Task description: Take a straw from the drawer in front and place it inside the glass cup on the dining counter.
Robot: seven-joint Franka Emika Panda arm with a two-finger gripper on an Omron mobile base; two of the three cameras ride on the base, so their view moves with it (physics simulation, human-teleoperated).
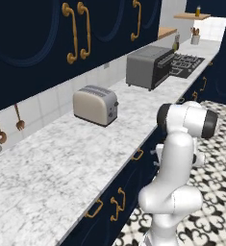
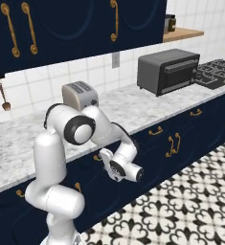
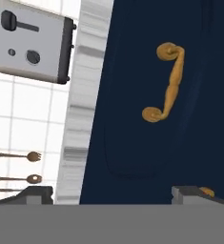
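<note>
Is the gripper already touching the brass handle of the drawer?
Apart. In the hand view the open gripper has its fingertips at the bottom, with bare navy drawer front between them and the brass handle above.

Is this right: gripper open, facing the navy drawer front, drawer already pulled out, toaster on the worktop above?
Not quite. The drawer is closed, its front flush under the worktop edge in the hand view. The rest holds: gripper open, facing the brass handle, toaster above.

Toaster (image 1: 95,104) on surface (image 1: 61,163), against wall; oven (image 1: 148,66) farther along same surface, stove (image 1: 186,63) beyond it. Drawer (image 3: 151,95) below surface edge. Utensils (image 1: 8,127) hang on wall.
</note>
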